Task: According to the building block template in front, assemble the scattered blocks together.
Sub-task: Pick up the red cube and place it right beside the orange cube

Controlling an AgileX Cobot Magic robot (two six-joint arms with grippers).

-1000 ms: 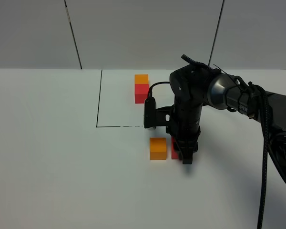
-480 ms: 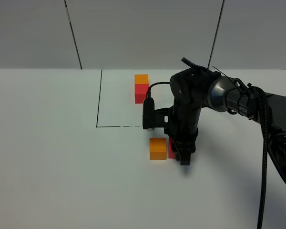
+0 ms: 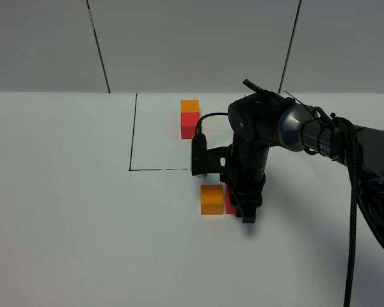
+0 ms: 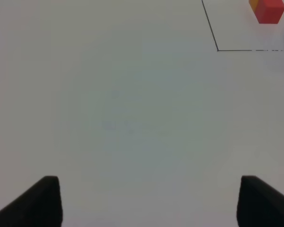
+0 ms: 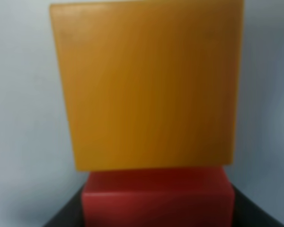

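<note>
A loose orange cube (image 3: 212,199) lies on the white table just in front of the black drawn outline (image 3: 133,131). A loose red cube (image 3: 230,203) sits just off its right side, mostly hidden by my right gripper (image 3: 242,208), which points down and is shut on it. In the right wrist view the orange cube (image 5: 146,85) fills the frame and almost touches the red cube (image 5: 158,196), which sits between my dark fingers (image 5: 66,217). The template (image 3: 190,118), an orange cube joined to a red one, stands inside the outline at the back. My left gripper (image 4: 149,203) is open and empty over bare table.
The white table (image 3: 64,211) stretches wide to the left and front. The right arm and its cables (image 3: 355,192) cross the right side. The left wrist view shows the outline corner (image 4: 217,49) and the template (image 4: 267,9) far off.
My right gripper has moved a little left with the red cube. The gap to the orange cube has narrowed. The left gripper has not moved.
</note>
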